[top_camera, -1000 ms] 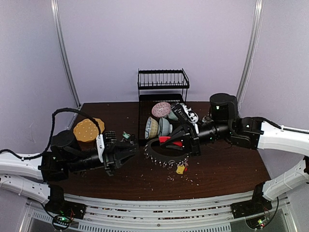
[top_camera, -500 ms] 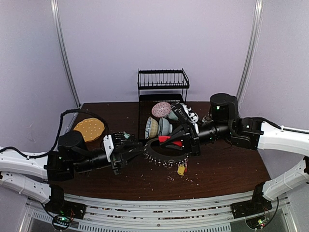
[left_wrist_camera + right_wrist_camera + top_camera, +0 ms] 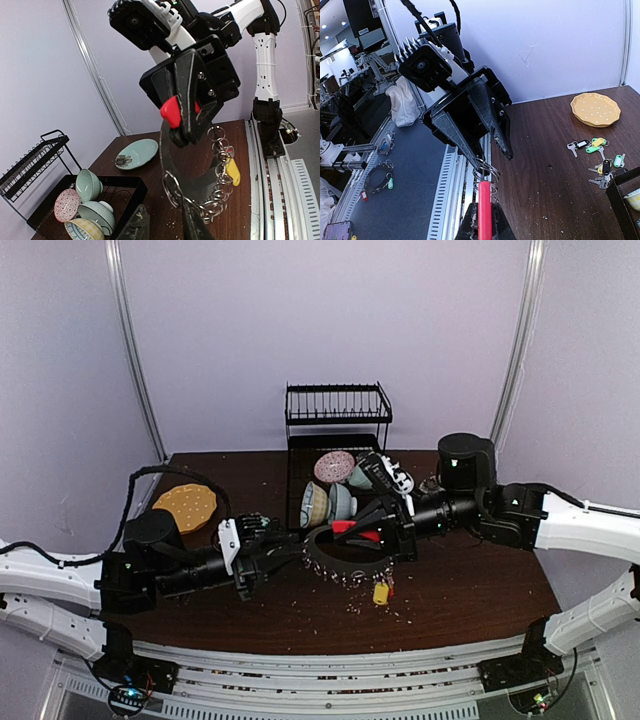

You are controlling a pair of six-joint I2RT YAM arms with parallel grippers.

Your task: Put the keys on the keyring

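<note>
The keyring (image 3: 345,562) is a big black ring carrying several small split rings, held upright over the table. My right gripper (image 3: 350,531) is shut on its red sleeve (image 3: 484,210). A yellow-tagged key (image 3: 231,171) hangs from the ring's low side. My left gripper (image 3: 165,227) sits at the ring's left arc (image 3: 165,155) with its jaws apart, one fingertip (image 3: 192,222) against a small split ring. In the right wrist view the left gripper (image 3: 495,159) straddles that split ring (image 3: 487,172). Loose keys (image 3: 595,149) with green and yellow tags lie on the table behind the left gripper.
A black dish rack (image 3: 336,412) with several bowls (image 3: 326,502) stands at the back middle, just behind the keyring. A yellow plate (image 3: 184,507) lies at the back left, and a teal plate (image 3: 135,153) sits near the right arm. Small crumbs dot the dark table (image 3: 460,590).
My left arm has moved right, from beside the loose keys up to the keyring's left arc, and its jaws have widened a little. The right gripper has kept hold of the red sleeve.
</note>
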